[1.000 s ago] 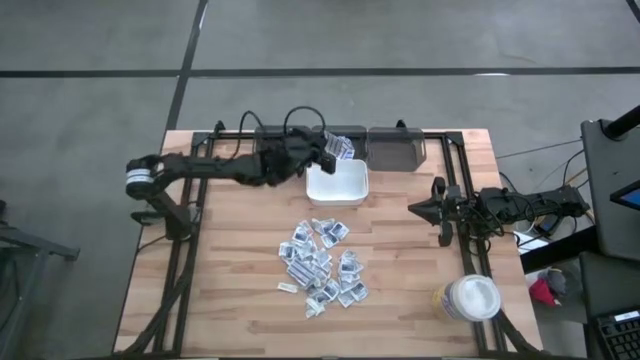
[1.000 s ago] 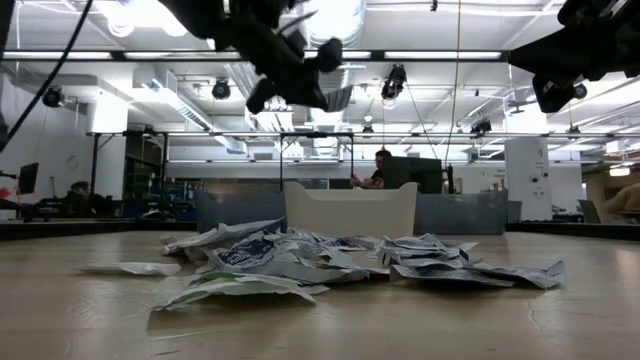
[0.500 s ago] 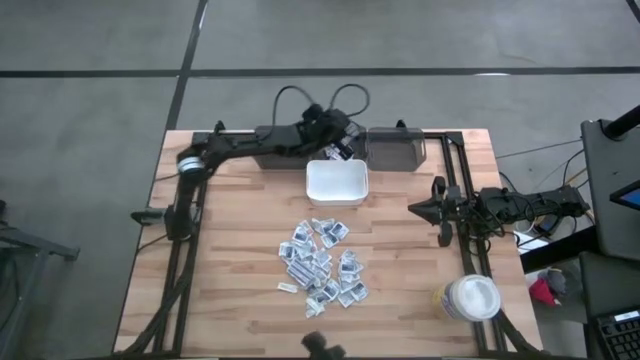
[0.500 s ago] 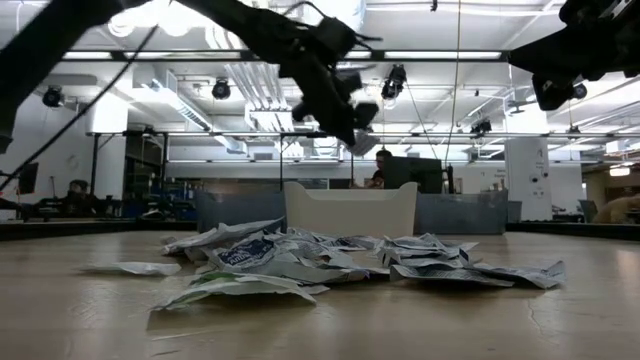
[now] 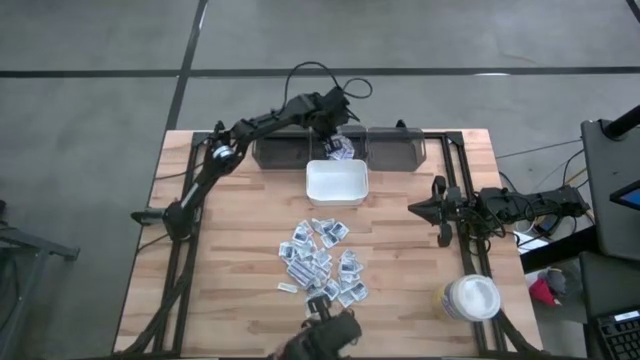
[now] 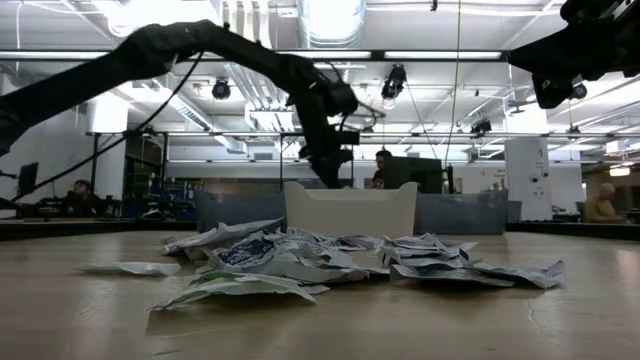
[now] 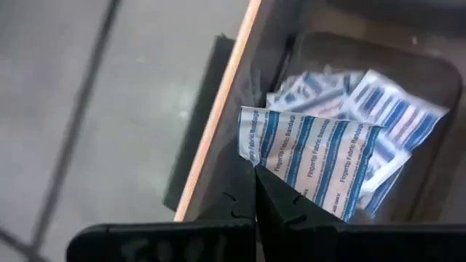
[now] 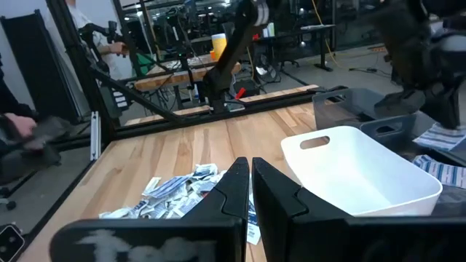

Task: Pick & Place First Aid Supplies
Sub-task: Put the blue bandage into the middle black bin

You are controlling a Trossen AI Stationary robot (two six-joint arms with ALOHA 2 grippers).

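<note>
The left pincer (image 5: pixel 335 128) is pressed fully closed on the corner of one flat sachet (image 7: pixel 313 156), a square paper packet with blue stripes and blue lettering on white. It holds this sachet over the dark grey bin (image 5: pixel 298 152) that sits just behind the white bin (image 5: pixel 337 184), at the far edge of the worktop (image 5: pixel 230 260). More striped sachets of the same kind lie in the dark bin (image 7: pixel 378 109) directly beneath the held one.

The white bin is a smooth, rounded-corner plastic tub with a handle slot in its end wall. A second dark grey bin (image 5: pixel 396 148) stands beside the first one, behind and to the right of the white bin.

In front of the white bin, near the middle of the pale wooden plank worktop, lies a loose heap of small sachets (image 5: pixel 322 262), thin, crinkled and white with blue-grey print, overlapping one another.

The right pincer (image 5: pixel 416 208) is to the right of the white bin, above the worktop, with its two dark fingers closed together and nothing between them.

A white round lidded tub (image 5: pixel 468 298) stands well to the right of the heap, near the worktop's front corner.
</note>
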